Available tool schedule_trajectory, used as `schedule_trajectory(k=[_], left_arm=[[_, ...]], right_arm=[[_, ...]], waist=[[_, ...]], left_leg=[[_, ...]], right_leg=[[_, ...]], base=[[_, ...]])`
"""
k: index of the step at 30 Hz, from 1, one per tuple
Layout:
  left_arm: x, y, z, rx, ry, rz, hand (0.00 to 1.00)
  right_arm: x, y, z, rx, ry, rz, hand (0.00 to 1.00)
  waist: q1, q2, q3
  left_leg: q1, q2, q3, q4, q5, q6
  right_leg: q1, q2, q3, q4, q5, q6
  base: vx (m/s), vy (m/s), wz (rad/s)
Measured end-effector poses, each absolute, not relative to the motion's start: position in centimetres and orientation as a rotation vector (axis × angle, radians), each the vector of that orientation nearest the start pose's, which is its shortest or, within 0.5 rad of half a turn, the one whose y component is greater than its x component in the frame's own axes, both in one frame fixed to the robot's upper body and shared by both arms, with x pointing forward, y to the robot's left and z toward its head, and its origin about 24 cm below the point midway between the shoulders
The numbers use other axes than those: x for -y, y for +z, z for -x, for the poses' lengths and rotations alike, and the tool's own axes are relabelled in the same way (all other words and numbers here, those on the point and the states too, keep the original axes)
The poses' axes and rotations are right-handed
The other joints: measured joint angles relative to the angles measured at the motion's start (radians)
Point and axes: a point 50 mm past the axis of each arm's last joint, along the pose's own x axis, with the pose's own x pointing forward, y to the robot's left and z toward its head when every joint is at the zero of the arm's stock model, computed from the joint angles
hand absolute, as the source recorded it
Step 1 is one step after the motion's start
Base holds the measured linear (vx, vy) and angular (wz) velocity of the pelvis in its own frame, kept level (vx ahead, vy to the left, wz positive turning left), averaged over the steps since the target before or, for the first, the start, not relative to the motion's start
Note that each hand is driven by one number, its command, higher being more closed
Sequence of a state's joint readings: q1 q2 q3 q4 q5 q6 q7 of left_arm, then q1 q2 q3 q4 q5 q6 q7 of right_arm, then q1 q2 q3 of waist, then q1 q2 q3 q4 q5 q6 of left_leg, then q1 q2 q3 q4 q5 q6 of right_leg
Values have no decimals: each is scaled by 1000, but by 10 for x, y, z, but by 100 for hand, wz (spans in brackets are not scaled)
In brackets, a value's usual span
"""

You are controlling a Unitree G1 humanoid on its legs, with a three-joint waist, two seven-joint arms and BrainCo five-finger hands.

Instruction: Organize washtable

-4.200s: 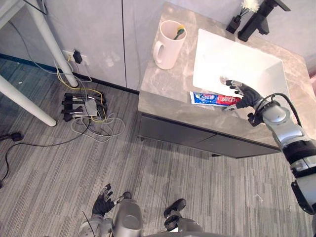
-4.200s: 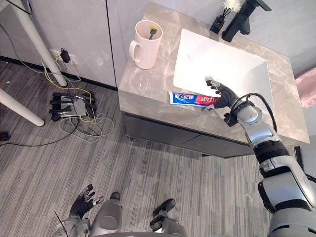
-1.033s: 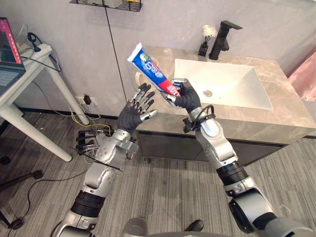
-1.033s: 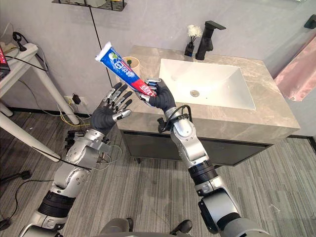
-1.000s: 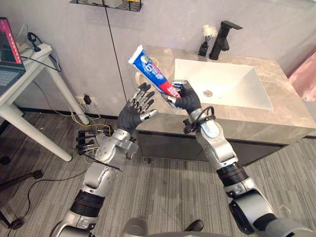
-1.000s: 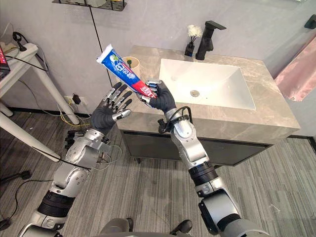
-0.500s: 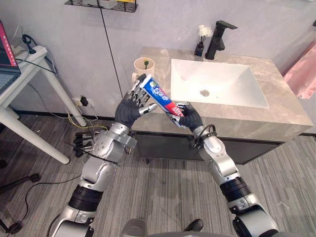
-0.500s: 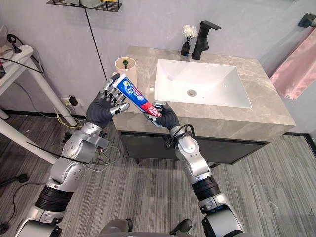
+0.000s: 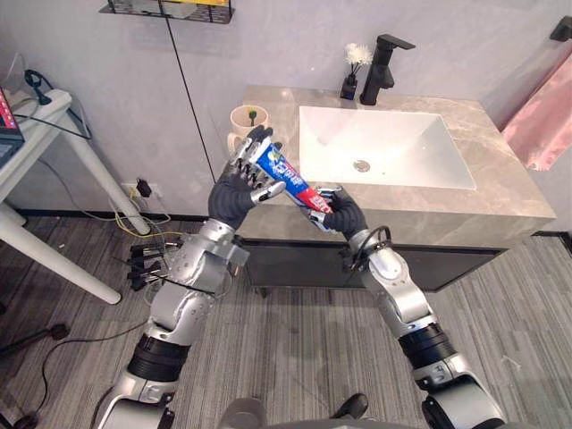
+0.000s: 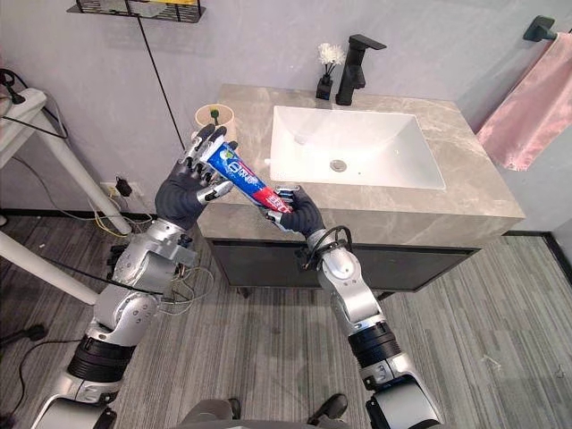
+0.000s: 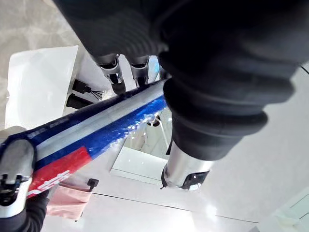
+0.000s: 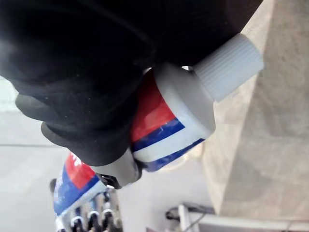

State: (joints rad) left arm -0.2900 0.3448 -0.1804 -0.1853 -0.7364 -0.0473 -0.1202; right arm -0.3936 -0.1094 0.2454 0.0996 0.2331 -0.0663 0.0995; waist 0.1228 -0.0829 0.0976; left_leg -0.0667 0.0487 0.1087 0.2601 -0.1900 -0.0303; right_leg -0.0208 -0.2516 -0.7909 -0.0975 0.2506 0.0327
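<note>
A blue, red and white toothpaste tube (image 9: 288,177) is held in the air in front of the washtable's front left corner. My right hand (image 9: 345,213) is shut on its cap end, with the white cap (image 12: 227,60) sticking out past the fingers. My left hand (image 9: 232,193) is open, its straight fingers (image 9: 251,150) lying against the tube's flat end. The tube (image 11: 87,130) runs across those fingers in the left wrist view. A beige mug (image 9: 239,121) with a toothbrush stands on the counter just behind the left hand.
The grey marble counter (image 9: 500,192) holds a white sink basin (image 9: 393,152), a black faucet (image 9: 384,55) and a small black holder with a white flower (image 9: 352,79). A pink towel (image 9: 541,125) hangs at right. A white table (image 9: 45,121) stands at left, with cables on the floor.
The right hand has lifted the tube off the counter, then carried it left to the counter's front corner. The left hand rose from low down and now touches the tube's flat end.
</note>
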Motion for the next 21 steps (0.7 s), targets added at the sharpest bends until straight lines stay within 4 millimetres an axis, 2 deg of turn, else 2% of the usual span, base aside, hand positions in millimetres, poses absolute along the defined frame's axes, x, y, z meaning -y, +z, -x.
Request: schedule_trajectory(k=[5,7,10,13,21], left_arm=[[-124,168,-284,431,-495,393,0],[-123,163,-287,402,-480,397,0],[-117,140,-293,287,-452,434,0],[-112,134,-293,253,-449,440,0],[-109,130,-295,243,-434,464,0]], right_arm=[[71,135,-303,343,438,-103,100],[67,145,-299,382,444,-135,100],[60,170,-290,493,477,-221,100],[51,187,-285,564,528,-261,100],[46,187,-283,565,547,-272,100]], waist=[[0,0,-4],[0,0,-7],[0,0,-10],[-3,0,-11],[-1,-1,-16]], left_leg=[[-1,0,1,0,0,0],[-1,0,2,0,0,0],[-2,0,3,0,0,0],[-4,0,6,0,0,0],[-8,0,5,-1,0,0]], right_leg=[[-2,0,2,0,0,0],[-3,0,2,0,0,0],[-4,0,2,0,0,0],[-9,0,5,0,1,1],[-11,-1,4,0,2,3]], base=[[-1,7,0],[0,0,0],[0,31,-1],[-4,32,-3],[1,25,0]])
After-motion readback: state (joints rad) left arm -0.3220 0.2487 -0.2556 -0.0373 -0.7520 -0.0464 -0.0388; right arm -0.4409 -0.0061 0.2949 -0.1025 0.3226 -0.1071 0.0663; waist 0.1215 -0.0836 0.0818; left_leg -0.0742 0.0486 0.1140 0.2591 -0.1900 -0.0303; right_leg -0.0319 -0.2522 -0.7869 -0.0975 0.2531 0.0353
